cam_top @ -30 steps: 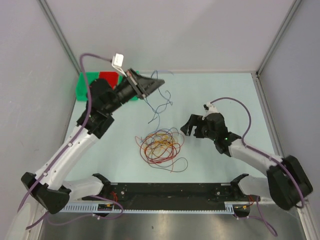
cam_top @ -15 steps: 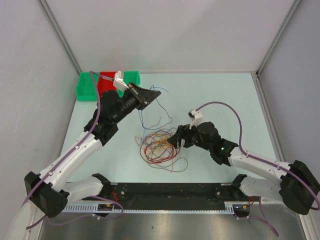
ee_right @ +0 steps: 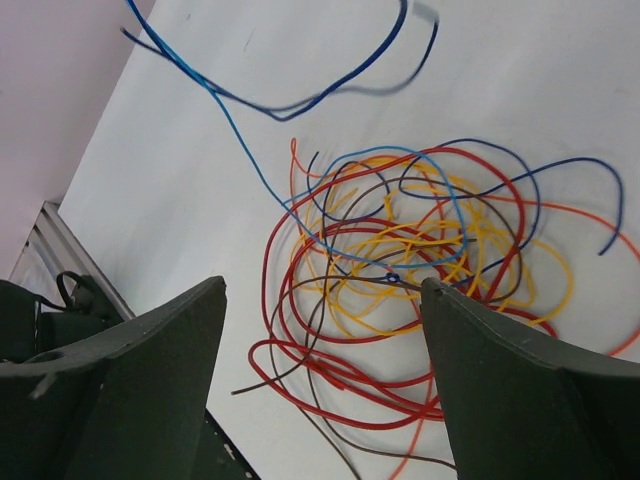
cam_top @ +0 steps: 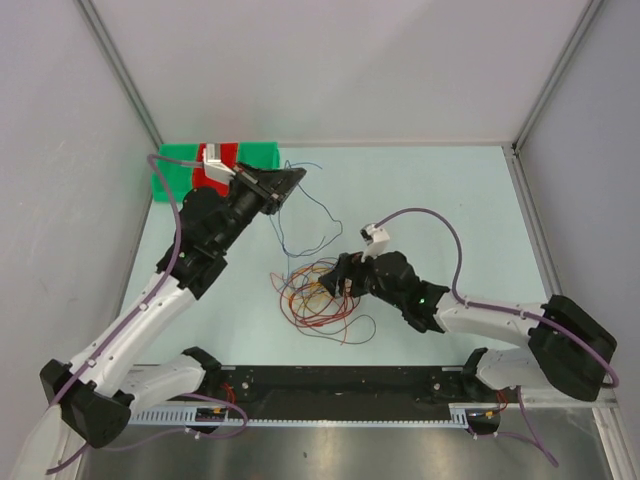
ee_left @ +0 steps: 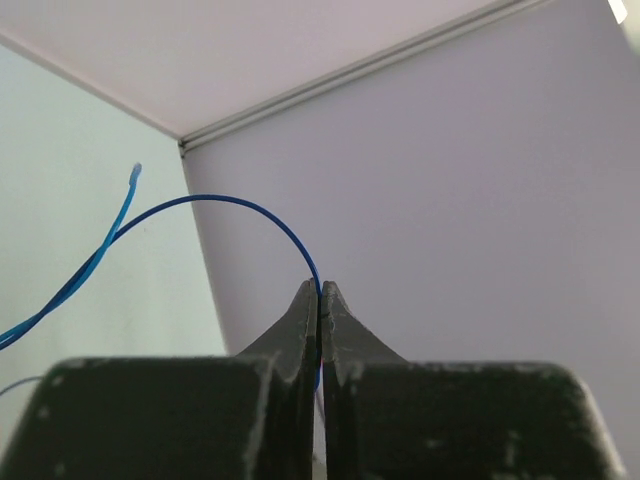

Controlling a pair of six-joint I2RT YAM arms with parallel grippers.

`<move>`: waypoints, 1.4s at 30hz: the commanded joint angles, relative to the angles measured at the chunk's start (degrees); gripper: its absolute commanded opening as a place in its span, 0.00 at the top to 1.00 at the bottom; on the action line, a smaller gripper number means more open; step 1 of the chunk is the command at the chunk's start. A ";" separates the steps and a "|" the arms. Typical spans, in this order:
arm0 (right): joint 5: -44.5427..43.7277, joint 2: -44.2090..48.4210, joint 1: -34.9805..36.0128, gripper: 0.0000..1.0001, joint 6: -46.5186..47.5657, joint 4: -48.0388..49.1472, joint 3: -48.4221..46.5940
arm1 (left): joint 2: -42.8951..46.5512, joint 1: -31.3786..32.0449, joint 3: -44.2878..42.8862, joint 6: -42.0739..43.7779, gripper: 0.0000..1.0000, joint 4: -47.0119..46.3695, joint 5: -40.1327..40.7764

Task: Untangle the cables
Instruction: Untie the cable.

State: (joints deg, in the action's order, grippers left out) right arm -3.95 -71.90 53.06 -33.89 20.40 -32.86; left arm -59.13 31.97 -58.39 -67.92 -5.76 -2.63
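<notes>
Cables, untangling barely begun: 1 blue cable clamped in left pincer, tail trailing into red, orange, yellow tangle lying on desk directly beneath empty, wide-apart right pincer.

Left arm and right arm: white link shells, black joints. Behind the dark tapered fingers, a purple-grey cable loops.

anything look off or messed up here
Nothing damaged or spilled. The cables lie in one knotted heap, and a blue wire strung up from it to the shut left gripper looks caught in the pile.
</notes>
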 commanded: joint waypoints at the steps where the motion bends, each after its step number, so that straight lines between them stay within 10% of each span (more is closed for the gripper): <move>1: -4.13 -5.34 4.15 0.17 -1.35 9.64 -2.47 | 2.27 -0.68 1.88 -6.87 1.00 -6.27 4.21; 21: -14.77 -31.54 10.31 0.32 3.22 20.82 -20.75 | 3.94 -2.87 3.02 -9.68 1.00 -4.53 5.10; 27: -15.39 -34.53 10.31 0.51 2.69 21.08 -23.29 | 4.29 -3.75 3.20 -10.39 1.00 -4.26 4.04; 31: -14.16 -35.24 10.31 1.00 2.60 17.85 -25.05 | 4.29 -4.89 2.58 -10.22 1.00 -3.21 3.43; 42: -15.56 -31.11 10.31 1.00 -1.79 0.26 -22.61 | 2.27 -11.83 -5.15 -7.49 1.00 -0.66 1.42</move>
State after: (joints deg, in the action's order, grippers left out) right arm -17.41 -106.63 63.16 -33.50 27.07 -56.25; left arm -56.49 22.50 -57.65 -76.88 -5.39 1.10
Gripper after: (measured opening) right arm 0.013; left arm 0.010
